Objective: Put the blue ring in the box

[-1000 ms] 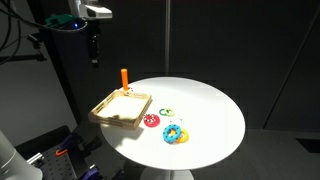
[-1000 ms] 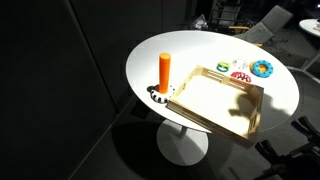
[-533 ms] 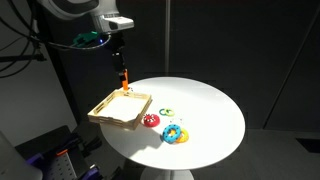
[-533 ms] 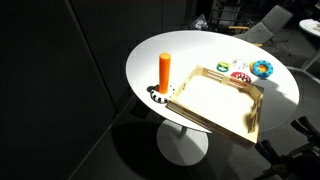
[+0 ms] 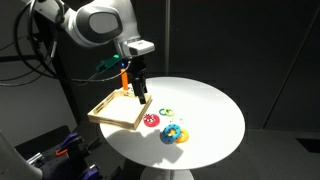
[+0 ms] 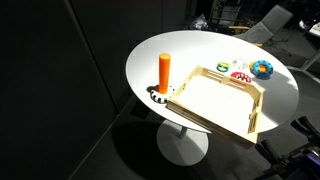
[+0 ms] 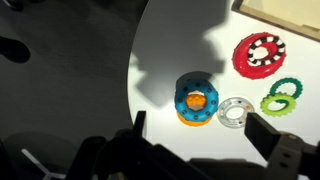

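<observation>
Moved in since earlier, arm point(image 5: 100, 22) now hangs near box point(image 5: 112, 122); jaws open, empty. Blue ring point(image 7: 197, 98) sits among other rings on round white desk point(image 5: 215, 115); room dark.

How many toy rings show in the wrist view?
5: red ring near the box corner, two green rings below it, pale ring beside the blue ring. An orange piece under the blue one may be a sixth.

Round white table point(image 5: 215, 110) on a single pedestal. On top: shallow light-wood box point(image 6: 215, 100) near one edge, orange peg point(image 6: 164, 70) upright at its corner; near the box, clustered: red-pink ring point(image 7: 261, 54), two green rings point(image 7: 283, 97), clear ring point(image 7: 236, 110), blue ring point(image 7: 197, 95) stacked on a yellow-orange ring point(image 7: 190, 119)
</observation>
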Controlling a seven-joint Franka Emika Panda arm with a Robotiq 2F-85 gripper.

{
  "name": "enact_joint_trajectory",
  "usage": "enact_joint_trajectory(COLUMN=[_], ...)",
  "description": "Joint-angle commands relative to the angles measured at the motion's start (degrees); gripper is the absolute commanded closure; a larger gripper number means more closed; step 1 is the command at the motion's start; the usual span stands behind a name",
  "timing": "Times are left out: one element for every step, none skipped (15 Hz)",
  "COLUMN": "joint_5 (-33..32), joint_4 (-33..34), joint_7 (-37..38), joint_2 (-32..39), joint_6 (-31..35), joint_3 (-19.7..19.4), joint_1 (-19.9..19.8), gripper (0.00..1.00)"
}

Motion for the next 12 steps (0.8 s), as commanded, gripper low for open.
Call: enact_joint_trajectory(joint_5=[-4.91,-3.33,-3.95,-4.09,-4.09,-4.09,-4.09,-4.09,-6.71,-8.64,-10.06,-11.37], joint_4=[2.18,0.51,0.76,0.95,1.08,1.14,1.16,1.16,1.38,1.61,1.8,2.0], joint_7=[4.77,2.62,3.23,3.46,3.55,3.6,3.63,3.65,7.79,11.09,13.56,16.11], joint_2=[2.2,1.74,2.1,2.18,2.18,2.17,2.17,2.17,2.81,3.41,3.94,4.44], joint_6=[-1.56,-0.05,-0.1,-0.16,-0.18,-0.19,-0.19,-0.19,1.17,2.58,3.98,5.18], joint_3=[-1.53,-2.72,-2.91,-2.94,-2.93,-2.92,-2.91,-2.91,-2.45,-2.39,-2.62,-2.84], joint_1=[0.49,1.62,1.64,1.66,1.7,1.77,1.82,1.83,0.94,0.38,0.23,0.19], gripper=[0.0,0.0,0.0,0.0,0.0,0.0,0.0,0.0,0.0,0.0,0.0,0.0])
